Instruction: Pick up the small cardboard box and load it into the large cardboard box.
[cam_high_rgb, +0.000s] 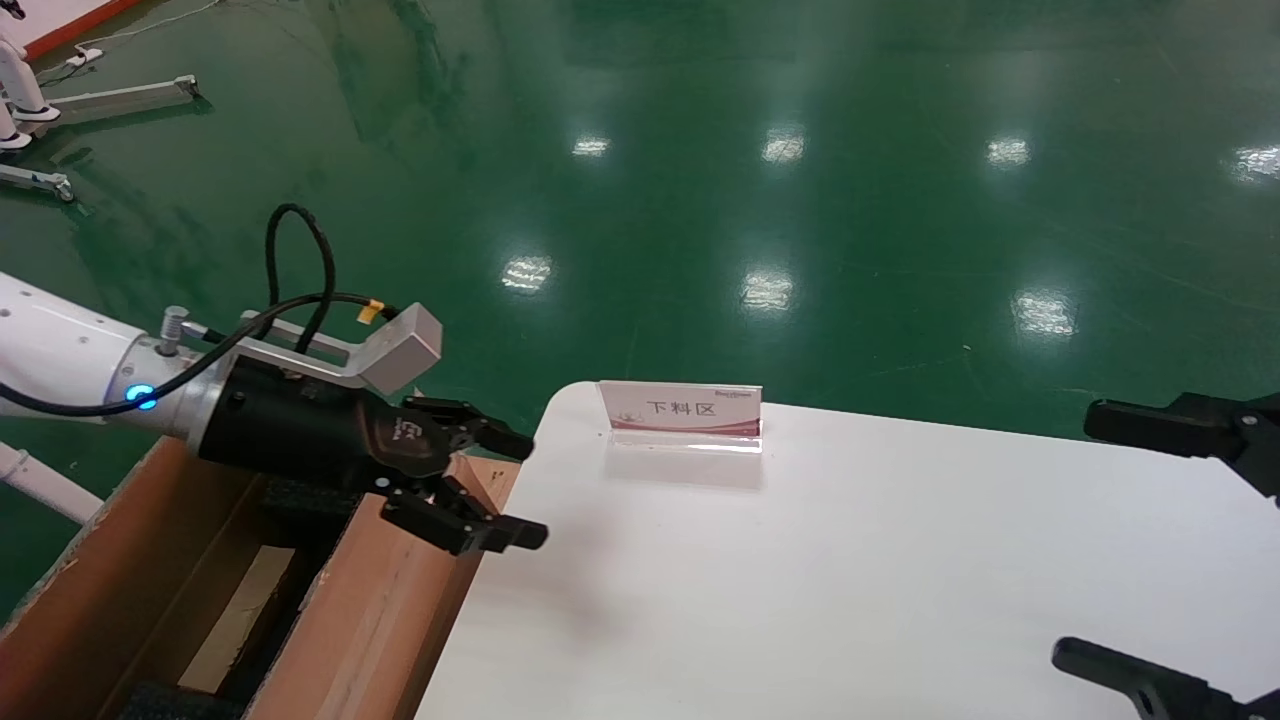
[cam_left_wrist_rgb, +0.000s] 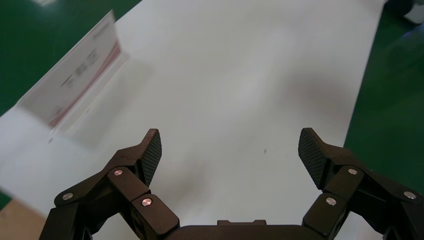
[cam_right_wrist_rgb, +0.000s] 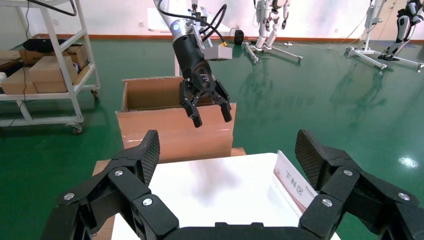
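A: We see our left gripper (cam_high_rgb: 490, 490) hanging with its jaws spread wide and nothing between them, over the near-right flap of the large cardboard box (cam_high_rgb: 370, 620), right where it meets the left edge of the white table (cam_high_rgb: 850, 580).

B: And the small cardboard box? We spot a pale tan strip down inside the carton, between the flaps, but we cannot tell for sure that it is the box.

A: Agreed. On the table we have the acrylic sign (cam_high_rgb: 683, 412) standing at the far edge.

B: Our right gripper (cam_right_wrist_rgb: 227, 150) sits at the table's right side, fingers wide apart, also empty.
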